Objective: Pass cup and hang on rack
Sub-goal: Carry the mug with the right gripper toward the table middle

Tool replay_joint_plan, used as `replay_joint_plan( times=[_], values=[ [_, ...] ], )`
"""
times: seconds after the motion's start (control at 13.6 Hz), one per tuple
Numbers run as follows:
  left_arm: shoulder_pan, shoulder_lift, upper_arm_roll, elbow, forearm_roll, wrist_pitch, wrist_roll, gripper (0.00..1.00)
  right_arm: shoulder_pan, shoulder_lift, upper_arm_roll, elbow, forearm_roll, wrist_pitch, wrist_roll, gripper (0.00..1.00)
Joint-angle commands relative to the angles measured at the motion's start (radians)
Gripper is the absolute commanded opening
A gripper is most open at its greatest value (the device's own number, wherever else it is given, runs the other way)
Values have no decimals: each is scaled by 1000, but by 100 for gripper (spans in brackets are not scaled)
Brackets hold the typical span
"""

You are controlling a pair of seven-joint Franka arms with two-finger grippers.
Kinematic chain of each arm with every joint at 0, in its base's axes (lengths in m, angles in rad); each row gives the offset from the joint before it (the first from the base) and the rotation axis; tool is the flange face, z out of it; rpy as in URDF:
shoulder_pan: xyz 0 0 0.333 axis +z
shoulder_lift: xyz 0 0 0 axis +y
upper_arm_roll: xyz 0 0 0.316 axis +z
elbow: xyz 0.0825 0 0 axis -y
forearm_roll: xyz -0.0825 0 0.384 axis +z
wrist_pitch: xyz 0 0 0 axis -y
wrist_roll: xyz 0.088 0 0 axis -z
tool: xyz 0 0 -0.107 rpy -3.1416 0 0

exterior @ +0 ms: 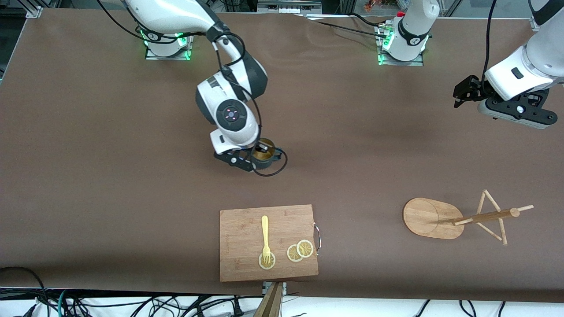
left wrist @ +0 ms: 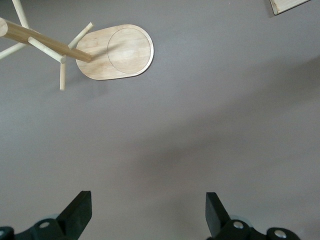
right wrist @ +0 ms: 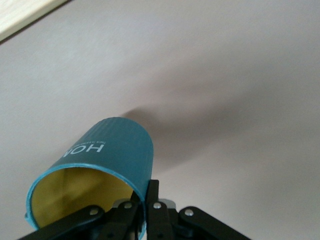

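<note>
The dark teal cup (exterior: 265,155) with a yellowish inside is at the middle of the table. My right gripper (exterior: 257,155) is shut on its rim, one finger inside and one outside. In the right wrist view the cup (right wrist: 110,152) shows pale lettering, and the gripper (right wrist: 145,195) pinches its wall. I cannot tell whether the cup touches the table. The bamboo rack (exterior: 440,217) stands toward the left arm's end, nearer the front camera. My left gripper (exterior: 462,93) is open and empty, up in the air. In its wrist view (left wrist: 148,212) the rack (left wrist: 117,52) shows.
A rectangular wooden cutting board (exterior: 246,233) lies near the table's front edge, nearer the camera than the cup. It carries a yellow fork (exterior: 265,235) and lemon slices (exterior: 300,251). Its corner shows in the right wrist view (right wrist: 20,15).
</note>
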Motion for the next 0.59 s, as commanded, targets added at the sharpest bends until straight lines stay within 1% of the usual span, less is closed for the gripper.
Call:
replay_joint_plan(
  times=[0.0,0.22,0.37,0.51],
  values=[
    [4,0,-5,15,22,-18,9,100,54,53,-7,100,54,-12,78,0],
    [6,0,-5,15,22,-19,4,100,108,57,-7,104,62,40,97,0],
    [6,0,-5,15,22,-19,3,100,157,76,-7,104,62,103,98,0],
    [6,0,-5,15,20,-19,3,100,187,91,-7,104,63,126,100,0]
  ],
)
